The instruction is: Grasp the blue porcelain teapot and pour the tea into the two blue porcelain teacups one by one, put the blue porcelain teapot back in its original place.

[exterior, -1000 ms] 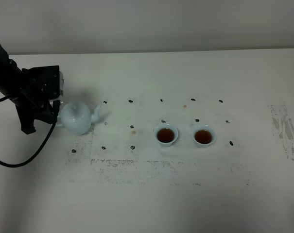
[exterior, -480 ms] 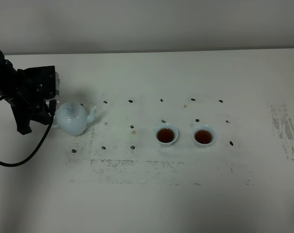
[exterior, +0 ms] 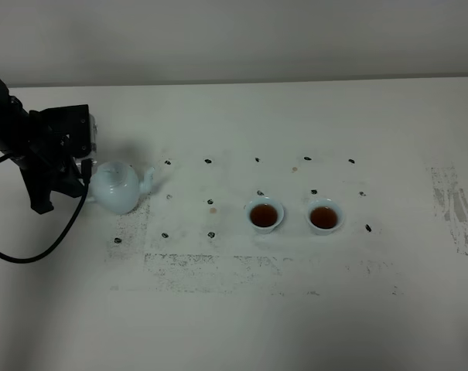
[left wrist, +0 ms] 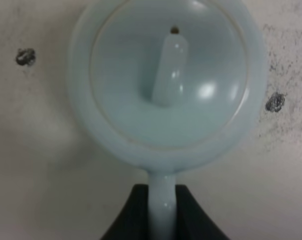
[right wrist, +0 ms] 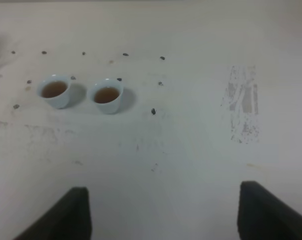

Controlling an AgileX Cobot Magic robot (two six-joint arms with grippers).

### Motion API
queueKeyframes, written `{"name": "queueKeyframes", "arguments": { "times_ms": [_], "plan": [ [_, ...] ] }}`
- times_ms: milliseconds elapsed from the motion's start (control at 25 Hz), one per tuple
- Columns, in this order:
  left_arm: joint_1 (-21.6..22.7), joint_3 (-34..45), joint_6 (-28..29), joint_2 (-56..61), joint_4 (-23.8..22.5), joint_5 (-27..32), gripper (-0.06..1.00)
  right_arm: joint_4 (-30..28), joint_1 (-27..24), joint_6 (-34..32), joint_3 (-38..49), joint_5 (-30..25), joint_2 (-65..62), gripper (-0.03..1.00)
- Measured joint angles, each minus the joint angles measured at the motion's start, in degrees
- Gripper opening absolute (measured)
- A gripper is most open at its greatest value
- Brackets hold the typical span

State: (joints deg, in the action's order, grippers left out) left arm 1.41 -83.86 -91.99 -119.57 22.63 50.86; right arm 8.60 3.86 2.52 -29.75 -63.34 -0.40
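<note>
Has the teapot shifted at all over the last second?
Yes. The teapot has slid slightly left, away from the black dot near its spout, with its handle between the left gripper fingers.

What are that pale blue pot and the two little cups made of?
The teapot looks like glazed ceramic, probably porcelain: smooth pale blue, with bright highlights on the lid. The two cups match it in colour and seem the same ware, though they are too small to show the gloss.
</note>
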Motion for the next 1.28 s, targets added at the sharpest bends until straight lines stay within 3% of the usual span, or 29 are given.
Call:
{"name": "queueKeyframes", "arguments": {
  "times_ms": [720, 1000, 1280],
  "plan": [
    [0.0, -0.26, 1.36, -0.81, -0.87, 0.69, 0.03, 0.0, 0.0, 0.0, 0.0, 0.0, 0.0, 0.59],
    [0.0, -0.26, 6.9, -0.81, -2.73, 1.08, 0.08, 0.0, 0.0, 0.0, 0.0, 0.0, 0.0, 0.59],
    [0.0, -0.26, 10.26, 1.21, -5.23, 6.48, 0.08, 0.0, 0.0, 0.0, 0.0, 0.0, 0.0, 0.59]
  ]
}}
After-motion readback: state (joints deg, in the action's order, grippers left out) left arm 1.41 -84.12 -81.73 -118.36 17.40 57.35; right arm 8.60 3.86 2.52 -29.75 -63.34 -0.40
